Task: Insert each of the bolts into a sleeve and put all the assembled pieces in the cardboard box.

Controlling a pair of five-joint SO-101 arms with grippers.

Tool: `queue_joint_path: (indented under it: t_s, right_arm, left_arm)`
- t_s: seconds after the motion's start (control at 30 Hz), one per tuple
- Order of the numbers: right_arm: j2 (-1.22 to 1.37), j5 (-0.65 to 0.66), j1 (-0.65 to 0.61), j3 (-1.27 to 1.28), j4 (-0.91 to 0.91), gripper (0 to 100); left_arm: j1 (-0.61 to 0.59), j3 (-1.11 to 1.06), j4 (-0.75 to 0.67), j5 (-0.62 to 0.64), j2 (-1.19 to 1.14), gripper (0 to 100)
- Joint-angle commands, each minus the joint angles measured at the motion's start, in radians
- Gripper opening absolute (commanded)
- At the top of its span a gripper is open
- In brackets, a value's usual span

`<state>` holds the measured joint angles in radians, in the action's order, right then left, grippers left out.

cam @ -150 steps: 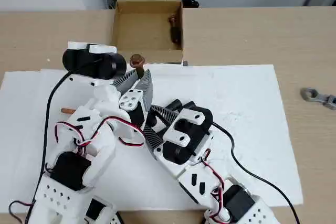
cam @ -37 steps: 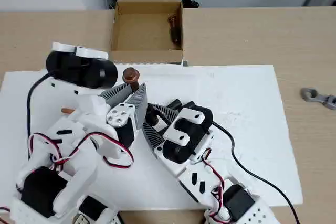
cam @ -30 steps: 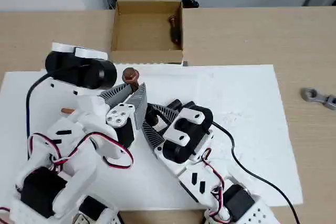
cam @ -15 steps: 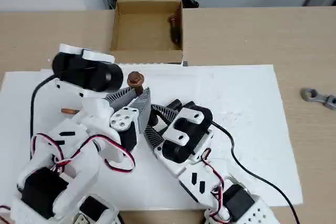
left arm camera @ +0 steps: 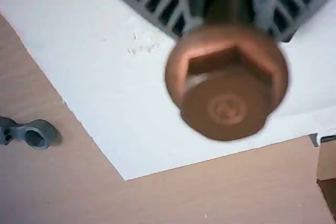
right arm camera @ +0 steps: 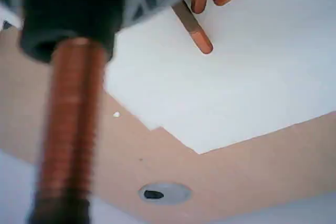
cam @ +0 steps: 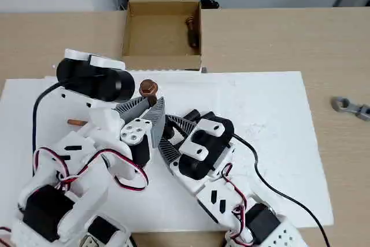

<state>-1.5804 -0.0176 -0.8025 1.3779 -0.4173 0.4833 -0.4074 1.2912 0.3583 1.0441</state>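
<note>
We count one bolt [left arm camera: 227, 80], copper, hex-flanged, clamped between the fingers of the left gripper [cam: 151, 100]; one black sleeve [right arm camera: 68, 14] pinched by the right gripper [cam: 165, 133].

The bolt [left arm camera: 226, 82] is coppery brown, sleeve [right arm camera: 68, 19] black, cardboard box [cam: 156, 36] brown, sheet [cam: 260, 120] white.

Threaded bolt [right arm camera: 68, 129] juts from a dark sleeve [right arm camera: 68, 19] (probably clamped) over white sheet [right arm camera: 252, 77].
</note>
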Motion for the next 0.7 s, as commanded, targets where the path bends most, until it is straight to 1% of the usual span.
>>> queue_joint_path:
  t_s: [0.0, 0.1, 0.33, 0.5, 0.67]
  right_arm:
    - [0.002, 0.009, 0.005, -0.008, 0.007, 0.3]
    - [0.002, 0.009, 0.005, -0.009, 0.007, 0.3]
    - [0.002, 0.009, 0.005, -0.011, 0.007, 0.3]
    - [0.002, 0.009, 0.005, -0.011, 0.007, 0.3]
    - [0.002, 0.009, 0.005, -0.011, 0.007, 0.3]
  left_arm:
    - [0.005, 0.018, -0.008, -0.011, -0.003, 1]
    - [0.005, -0.008, -0.032, -0.011, -0.003, 1]
    - [0.003, -0.012, -0.038, -0.011, -0.003, 1]
    - [-0.071, -0.015, -0.035, -0.008, -0.003, 1]
    - [-0.072, -0.016, -0.041, -0.006, -0.003, 1]
